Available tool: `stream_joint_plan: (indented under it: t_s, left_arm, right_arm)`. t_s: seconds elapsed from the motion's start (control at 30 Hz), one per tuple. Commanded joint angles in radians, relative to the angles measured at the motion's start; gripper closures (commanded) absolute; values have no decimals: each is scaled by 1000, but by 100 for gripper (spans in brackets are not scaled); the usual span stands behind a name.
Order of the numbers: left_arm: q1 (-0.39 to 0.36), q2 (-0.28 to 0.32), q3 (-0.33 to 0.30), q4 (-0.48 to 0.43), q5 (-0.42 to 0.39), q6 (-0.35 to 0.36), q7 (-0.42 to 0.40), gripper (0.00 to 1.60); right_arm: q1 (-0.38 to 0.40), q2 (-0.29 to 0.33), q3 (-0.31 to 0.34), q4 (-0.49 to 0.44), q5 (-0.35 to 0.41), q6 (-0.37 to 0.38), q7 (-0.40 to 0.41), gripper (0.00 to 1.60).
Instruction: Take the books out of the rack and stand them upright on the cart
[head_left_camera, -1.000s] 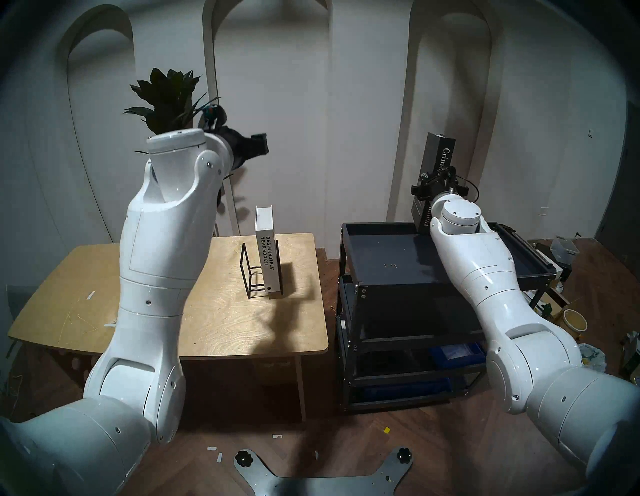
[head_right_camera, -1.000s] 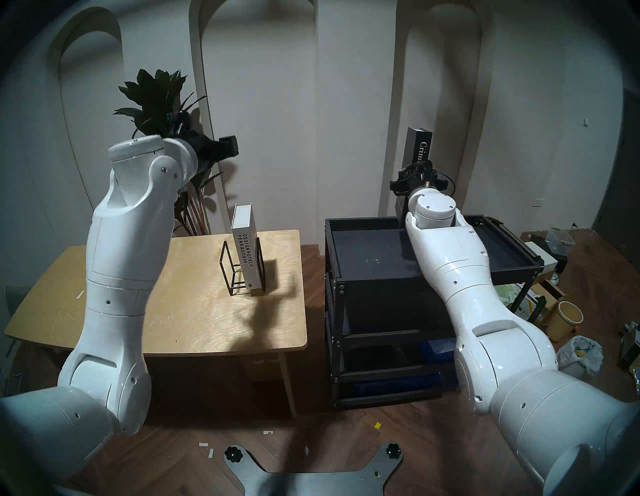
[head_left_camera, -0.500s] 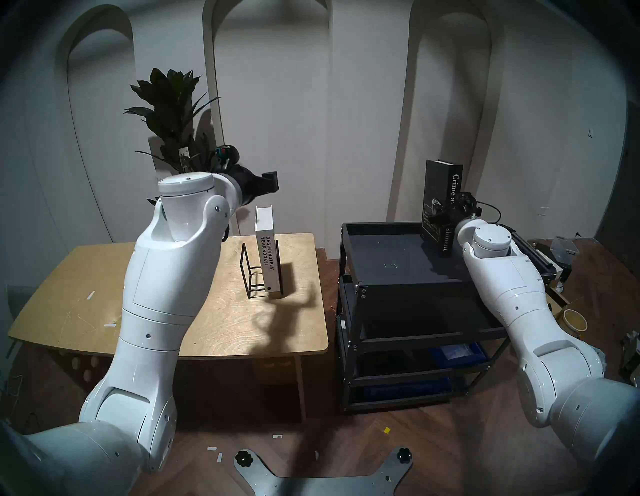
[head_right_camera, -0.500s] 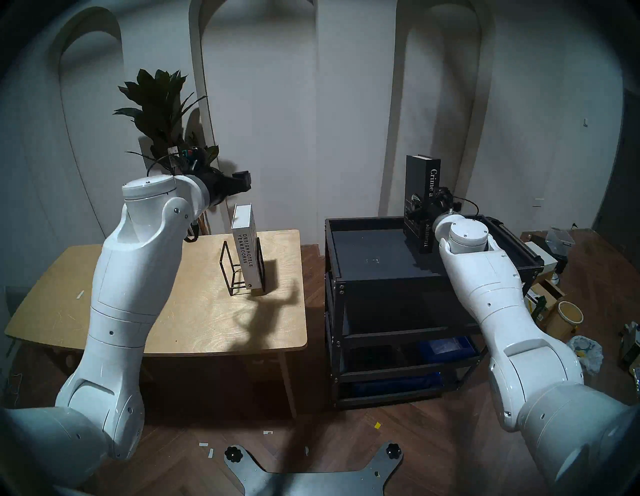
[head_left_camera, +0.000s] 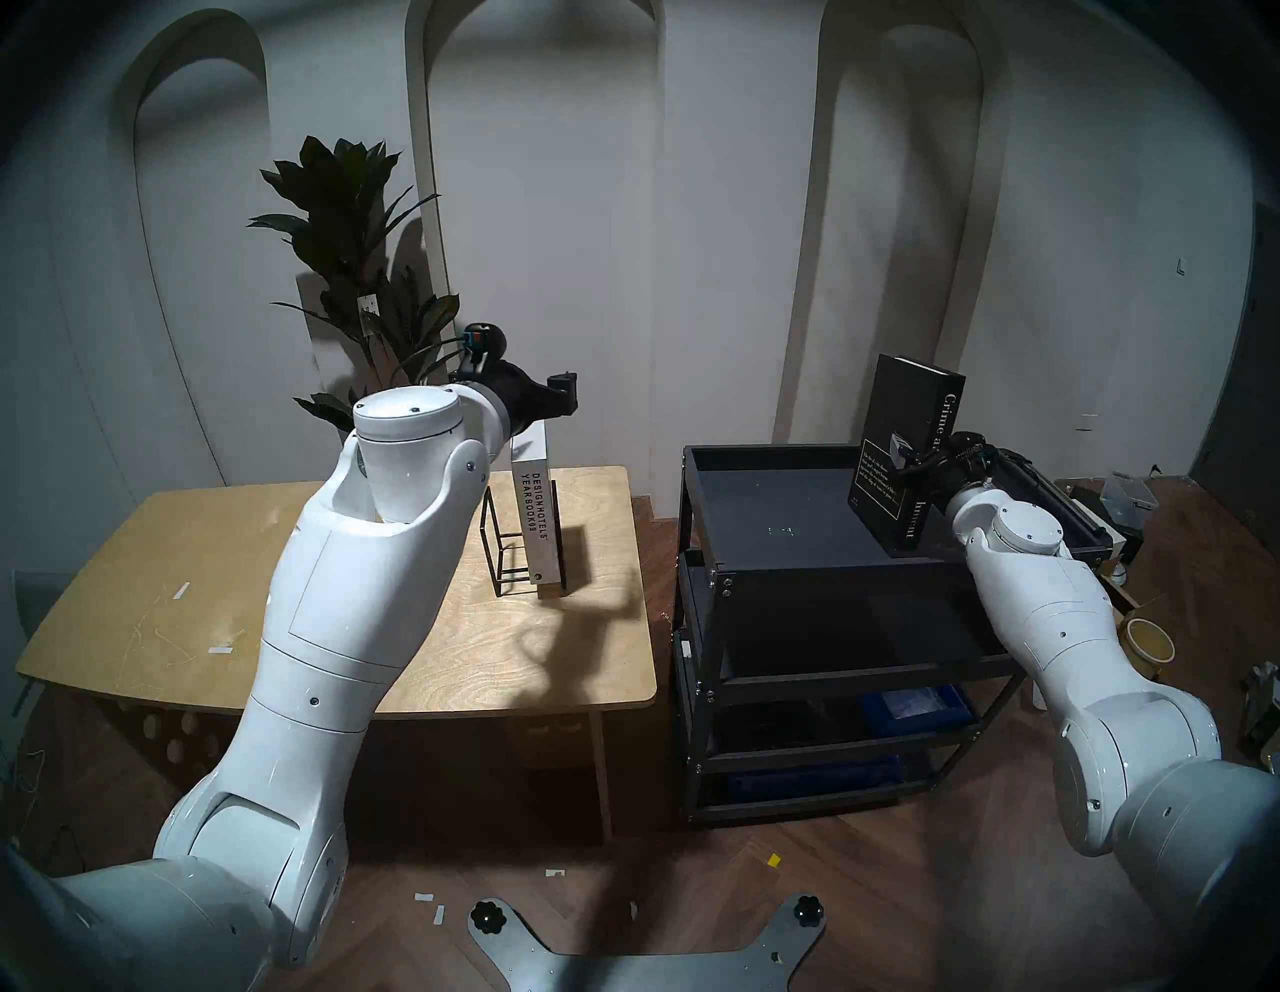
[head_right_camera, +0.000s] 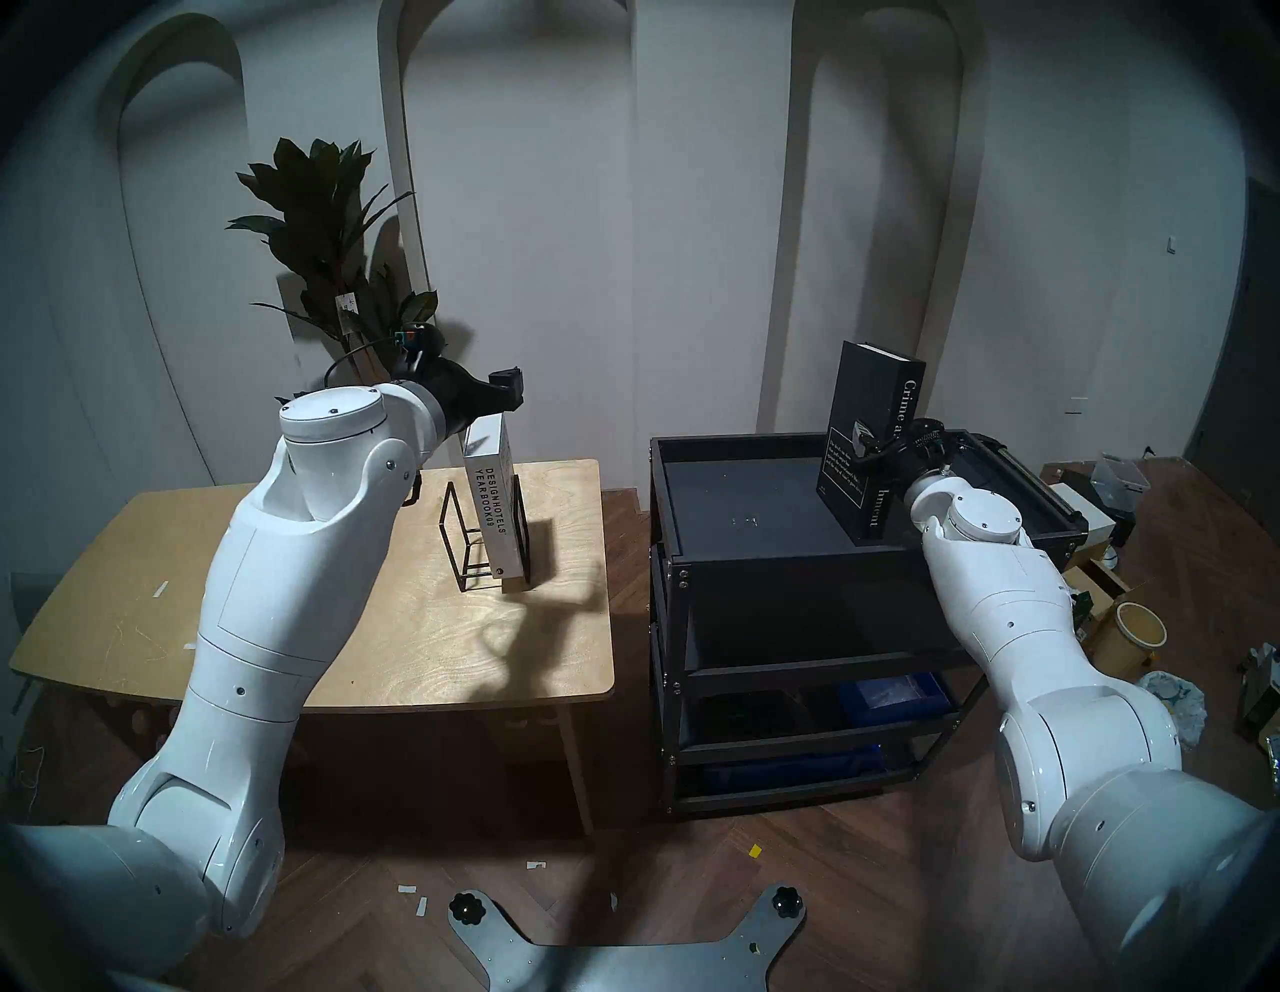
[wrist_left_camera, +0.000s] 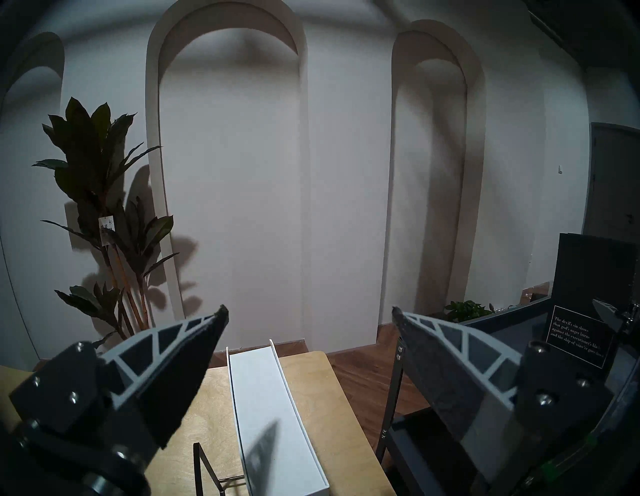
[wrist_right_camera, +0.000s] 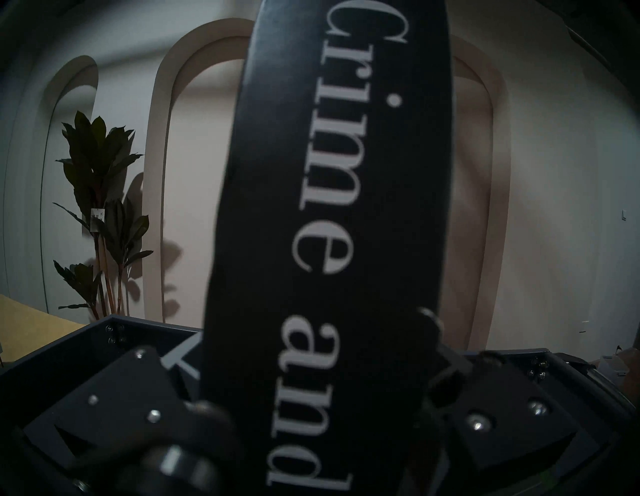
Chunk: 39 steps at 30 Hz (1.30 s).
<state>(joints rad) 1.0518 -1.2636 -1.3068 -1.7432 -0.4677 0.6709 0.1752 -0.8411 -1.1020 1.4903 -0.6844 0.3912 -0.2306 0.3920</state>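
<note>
The dark book (head_left_camera: 900, 450), spine lettered "Crime and", stands nearly upright at the right side of the black cart's (head_left_camera: 762, 452) top tray. My right gripper (head_left_camera: 921, 461) is shut on its spine edge at mid height; the spine (wrist_right_camera: 329, 242) fills the right wrist view between the fingers. The white book (head_left_camera: 537, 526) stands in the black wire rack (head_left_camera: 500, 547) on the wooden table. My left gripper (head_left_camera: 564, 395) hangs open just above that book's top. In the left wrist view, the white book (wrist_left_camera: 273, 408) lies below and between the spread fingers of this gripper (wrist_left_camera: 309, 309).
The light wooden table (head_left_camera: 208, 589) holds only the rack and white book. A tall potted plant (head_left_camera: 346, 228) stands behind its far edge. Blue bins sit on the cart's lower shelves (head_left_camera: 907, 706). Boxes, a tub and bags clutter the floor at the right (head_left_camera: 1150, 637).
My right arm brought the dark book down and nearer, from above the cart's far edge to its top tray. My left arm sank and moved to the right until its open gripper reached the white book's top.
</note>
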Motion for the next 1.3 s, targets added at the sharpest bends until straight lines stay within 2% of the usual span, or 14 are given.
stream_joint_plan:
  t_s: [0.0, 0.23, 0.4, 0.63, 0.93, 1.27]
  left_arm:
    - [-22, -13, 12, 5, 18, -43, 5, 0]
    - [-28, -22, 29, 21, 30, -52, 10, 0]
    - [-31, -27, 39, 23, 34, -50, 12, 0]
    - [-34, -34, 40, 22, 29, -45, 17, 0]
    - [-29, -44, 38, 17, 23, -37, 19, 0]
    - [-24, -46, 37, 14, 21, -33, 22, 0]
  right_arm:
    - [82, -16, 15, 58, 14, -117, 38, 160]
    - [130, -33, 10, 137, 12, -175, 62, 160]
    - [175, -48, 18, 171, 25, -139, 63, 160]
    - [218, -45, 4, 189, 4, -113, 67, 160]
    - [279, -61, -20, 326, -21, -145, 76, 160]
    - [301, -75, -36, 381, -45, -190, 78, 160]
